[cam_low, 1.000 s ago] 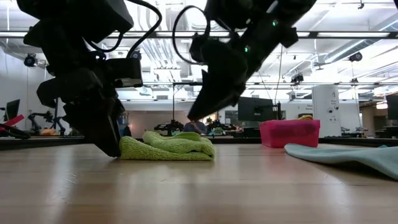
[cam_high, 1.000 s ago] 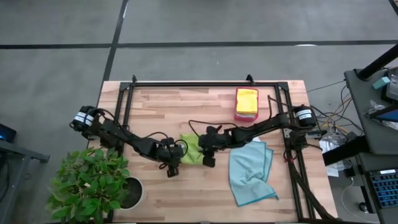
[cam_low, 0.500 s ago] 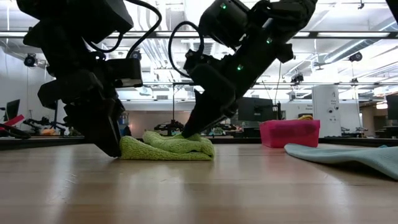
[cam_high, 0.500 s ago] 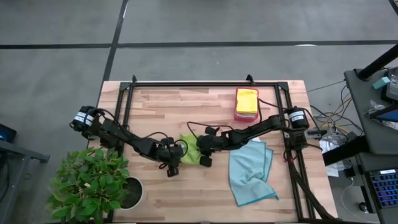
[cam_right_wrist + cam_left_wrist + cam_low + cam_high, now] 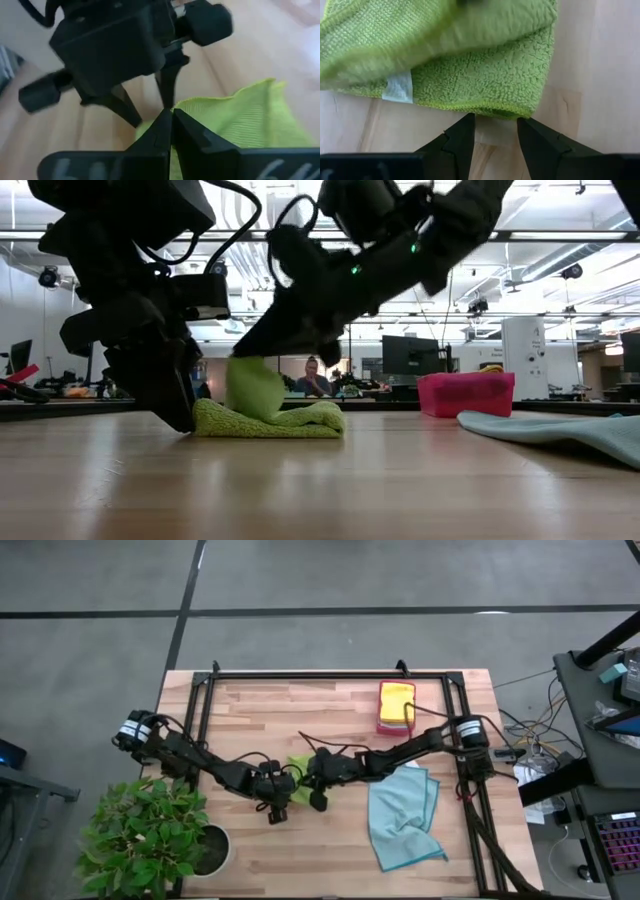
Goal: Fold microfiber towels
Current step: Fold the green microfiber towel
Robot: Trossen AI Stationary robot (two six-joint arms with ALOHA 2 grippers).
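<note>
Lime green terry lay bunched at the table's middle: the green towel (image 5: pixel 270 418) sat between the two arms, with one flap of it raised off the heap. The right gripper (image 5: pixel 171 116) had its fingers pressed together on the edge of that flap and held it up above the rest of the cloth, as the low view showed, the lifted part hanging toward the left arm's side. The left gripper (image 5: pixel 495 131) stood on the wood just beside the towel's near edge, its fingers parted a little with nothing between them, the hem and a small white label (image 5: pixel 397 88) lying just ahead of the tips. So the cloth lay ahead of the left pincer and beneath the right one, its long side running across the line between the arms; the right arm, already holding it, was the nearer. I judged that the fold turned on carrying the raised flap across toward the left gripper, which could pin the lower layer. A light blue towel (image 5: pixel 402 818) lay spread well apart on the right, and the pink tray (image 5: pixel 396 722), with a yellow towel (image 5: pixel 397 700) on it, stood near the far edge.
</note>
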